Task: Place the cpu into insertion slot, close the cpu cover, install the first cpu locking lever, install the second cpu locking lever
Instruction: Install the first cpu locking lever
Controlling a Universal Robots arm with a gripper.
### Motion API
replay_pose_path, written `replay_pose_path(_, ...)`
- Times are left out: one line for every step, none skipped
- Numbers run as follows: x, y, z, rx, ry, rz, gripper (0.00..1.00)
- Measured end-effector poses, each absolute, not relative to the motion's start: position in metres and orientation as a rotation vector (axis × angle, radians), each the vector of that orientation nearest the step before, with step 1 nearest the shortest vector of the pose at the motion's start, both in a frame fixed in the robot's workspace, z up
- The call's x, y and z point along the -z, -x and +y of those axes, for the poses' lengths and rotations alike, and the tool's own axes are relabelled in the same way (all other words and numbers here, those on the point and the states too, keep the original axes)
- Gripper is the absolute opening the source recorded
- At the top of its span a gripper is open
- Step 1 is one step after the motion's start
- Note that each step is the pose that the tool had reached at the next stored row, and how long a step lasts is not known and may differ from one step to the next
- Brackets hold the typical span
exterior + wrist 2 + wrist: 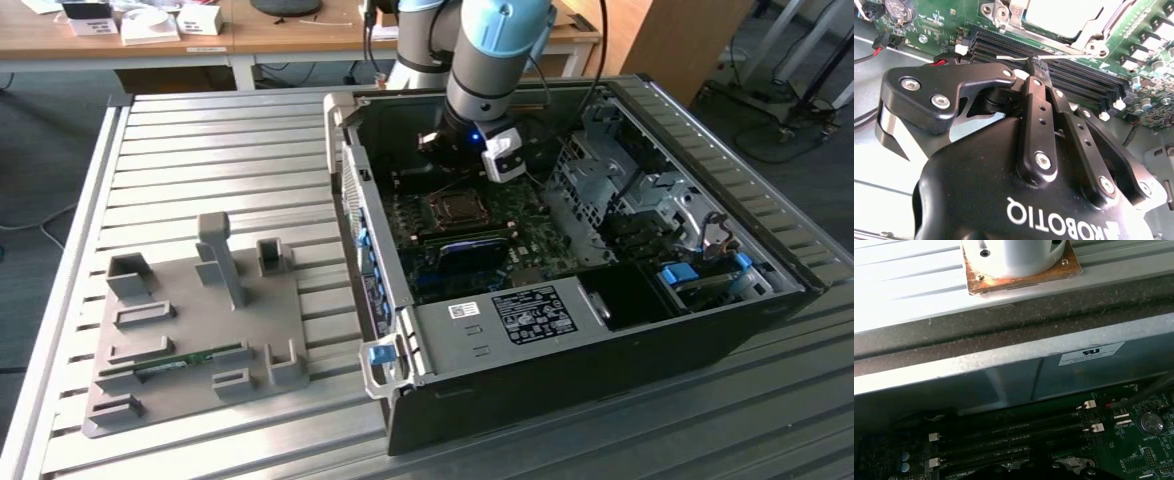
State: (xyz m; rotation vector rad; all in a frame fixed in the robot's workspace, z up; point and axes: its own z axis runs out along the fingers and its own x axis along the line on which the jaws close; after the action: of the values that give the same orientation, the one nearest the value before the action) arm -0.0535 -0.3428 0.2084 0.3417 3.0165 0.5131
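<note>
In the exterior view my gripper (457, 165) reaches down into the open computer case, just behind the insertion slot (458, 207) on the green motherboard. In the second wrist view the cpu (1064, 17) lies in the socket with its pale grey top showing through the window of the cpu cover (1004, 17), which lies flat over it. A thin metal locking lever (1074, 55) runs along the socket's edge next to the memory slots. My black fingers (1036, 115) are shut, their tips at the lever's end (1004, 57). Whether they pinch it I cannot tell.
Long black memory slots (1079, 82) lie between the gripper and the socket. The case's walls (1004, 365) stand close around. A labelled power supply (534, 315) and a drive cage (627, 190) fill the case's front and right. A grey fixture plate (200, 330) lies on the slatted table at the exterior view's left.
</note>
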Motion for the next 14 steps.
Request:
replay_pose_path(-0.2083,0.0533,-0.3428,-0.511,-0.342,3.017,0.11)
replay_pose_path(-0.2082,0.0532,-0.3427,-0.508,-0.342,3.017,0.11)
replay_pose_path(-0.2081,0.0532,-0.3425,-0.504,-0.342,3.017,0.11)
replay_pose_path(-0.2079,0.0532,-0.3422,-0.501,-0.341,3.018,0.11)
replay_pose_path(-0.2077,0.0532,-0.3418,-0.499,-0.341,3.018,0.11)
replay_pose_path(-0.2075,0.0532,-0.3415,-0.496,-0.341,3.018,0.11)
replay_pose_path(-0.2073,0.0532,-0.3412,-0.493,-0.341,3.018,0.11)
replay_pose_path(-0.2071,0.0532,-0.3408,-0.49,-0.341,3.019,0.11)
replay_pose_path(-0.2069,0.0532,-0.3404,-0.488,-0.341,3.019,0.11)
replay_pose_path(-0.2068,0.0532,-0.3401,-0.486,-0.341,3.019,0.11)
replay_pose_path(-0.2067,0.0532,-0.3399,-0.484,-0.341,3.019,0.11)
replay_pose_path(-0.2066,0.0532,-0.3396,-0.482,-0.34,3.02,0.11)
replay_pose_path(-0.2065,0.0532,-0.3393,-0.48,-0.341,3.02,0.11)
replay_pose_path(-0.2063,0.0532,-0.339,-0.478,-0.34,3.02,0.11)
